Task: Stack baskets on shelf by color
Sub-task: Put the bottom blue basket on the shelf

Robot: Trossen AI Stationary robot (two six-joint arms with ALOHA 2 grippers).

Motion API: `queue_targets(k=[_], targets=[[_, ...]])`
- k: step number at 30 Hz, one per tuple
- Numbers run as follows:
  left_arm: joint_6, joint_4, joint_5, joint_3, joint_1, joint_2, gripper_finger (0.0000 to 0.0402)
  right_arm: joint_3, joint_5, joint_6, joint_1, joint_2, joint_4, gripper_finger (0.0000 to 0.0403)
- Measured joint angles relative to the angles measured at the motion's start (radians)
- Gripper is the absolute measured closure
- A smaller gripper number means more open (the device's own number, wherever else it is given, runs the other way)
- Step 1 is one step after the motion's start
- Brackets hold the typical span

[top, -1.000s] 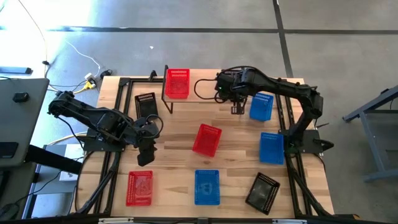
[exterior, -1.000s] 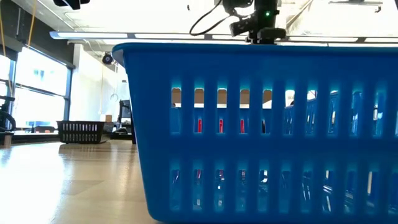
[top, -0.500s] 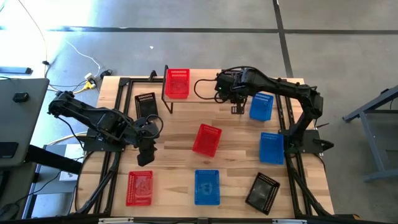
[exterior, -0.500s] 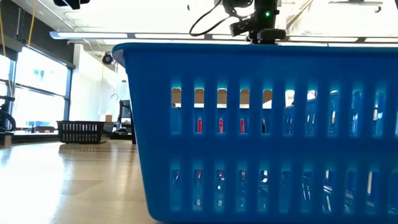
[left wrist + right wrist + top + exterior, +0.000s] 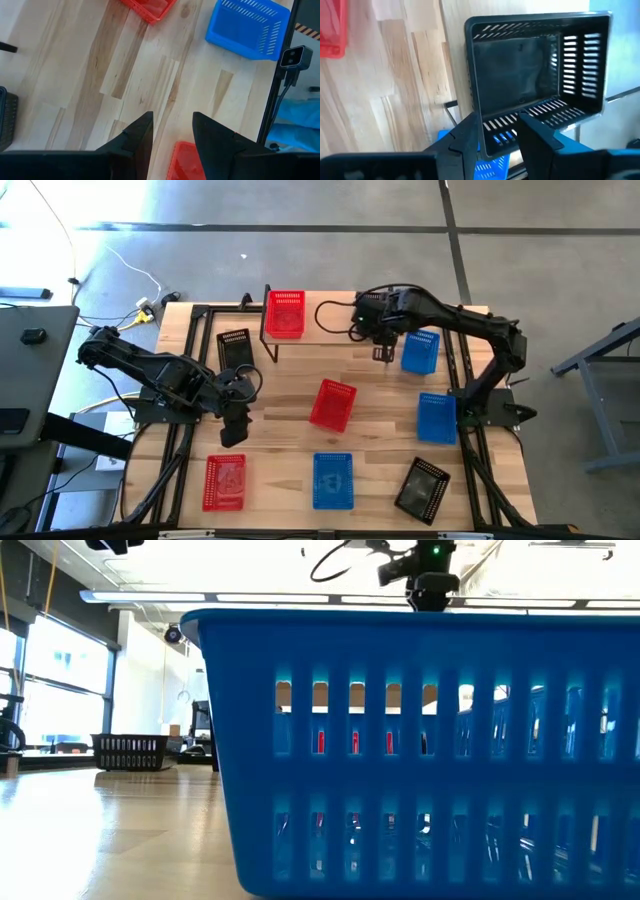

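Observation:
The shelf (image 5: 325, 335) stands at the table's far middle, with a red basket (image 5: 285, 314) on its left end. My right gripper (image 5: 499, 132) is open above the shelf's right part. Just beyond its fingertips stands a black basket (image 5: 535, 65), upright on light wood, with a blue basket (image 5: 470, 165) showing below its near wall. In the high view my right arm (image 5: 385, 320) hides that black basket. I see nothing between the right fingers. My left gripper (image 5: 172, 130) hangs open over the table's left part (image 5: 235, 425), touching nothing.
On the table lie a black basket (image 5: 235, 348) left of the shelf, a red one (image 5: 333, 405) in the middle and blue ones (image 5: 420, 350) (image 5: 436, 418) at the right. Along the near edge lie red (image 5: 225, 480), blue (image 5: 333, 480) and black (image 5: 422, 488) baskets.
My right arm's wrist has lifted a little and shifted slightly toward the table's right edge. The baskets lie where they were.

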Motion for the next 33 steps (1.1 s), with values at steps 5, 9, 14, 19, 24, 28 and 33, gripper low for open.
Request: queue_targets(k=[5, 9, 14, 19, 24, 28, 33], targets=[[-0.009, 0.000, -0.001, 0.000, 0.000, 0.000, 0.0274, 0.000, -0.008, 0.093, 0.014, -0.030, -0.004, 0.0284], [-0.089, 0.000, -0.026, 0.000, 0.000, 0.000, 0.0261, 0.000, -0.018, 0.217, 0.050, -0.053, -0.004, 0.0284], [-0.128, 0.004, -0.069, 0.000, 0.000, 0.000, 0.0237, 0.000, -0.017, 0.368, 0.115, -0.081, 0.007, 0.0284], [-0.065, 0.125, -0.071, -0.001, -0.015, 0.021, 0.0234, 0.000, -0.018, 0.518, 0.176, -0.086, 0.038, 0.0284], [0.072, 0.331, -0.071, 0.000, -0.055, 0.066, 0.0237, 0.000, 0.007, 0.641, 0.220, -0.086, 0.078, 0.0284], [0.152, 0.432, -0.070, -0.001, -0.081, 0.112, 0.0240, 0.000, 0.020, 0.689, 0.241, -0.086, 0.098, 0.0284], [0.199, 0.521, -0.071, 0.000, -0.110, 0.178, 0.0240, 0.000, 0.020, 0.727, 0.244, -0.086, 0.125, 0.0284]])
